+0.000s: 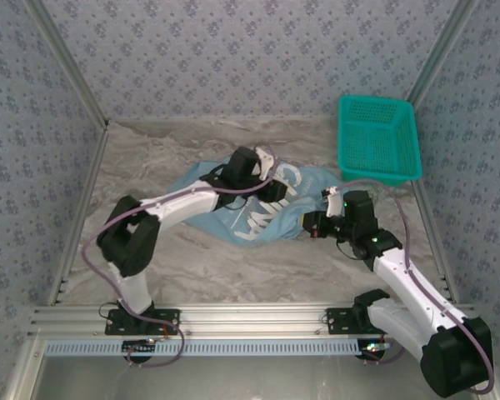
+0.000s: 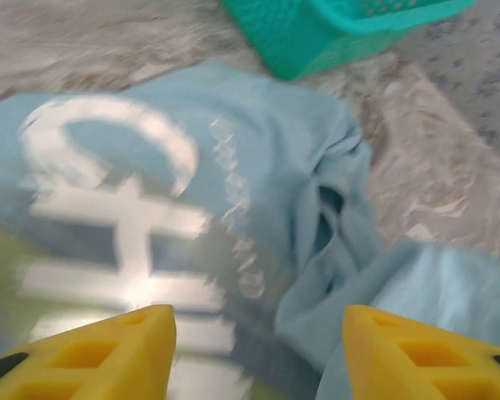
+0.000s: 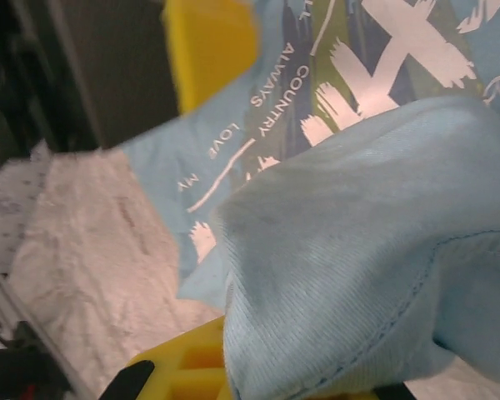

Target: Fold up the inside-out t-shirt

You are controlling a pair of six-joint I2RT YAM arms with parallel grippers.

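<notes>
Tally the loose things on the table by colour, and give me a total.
Light-blue cloth t-shirt, crumpled, short-sleeved, whitish print: 1
Teal plastic mesh basket, rectangular: 1
Total: 2

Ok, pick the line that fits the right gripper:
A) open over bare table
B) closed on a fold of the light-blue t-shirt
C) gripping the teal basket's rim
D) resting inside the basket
B: in the right wrist view, cloth of the t-shirt is pinched between the yellow fingers. From above, the right gripper sits at the shirt's right edge, apart from the teal basket.
</notes>
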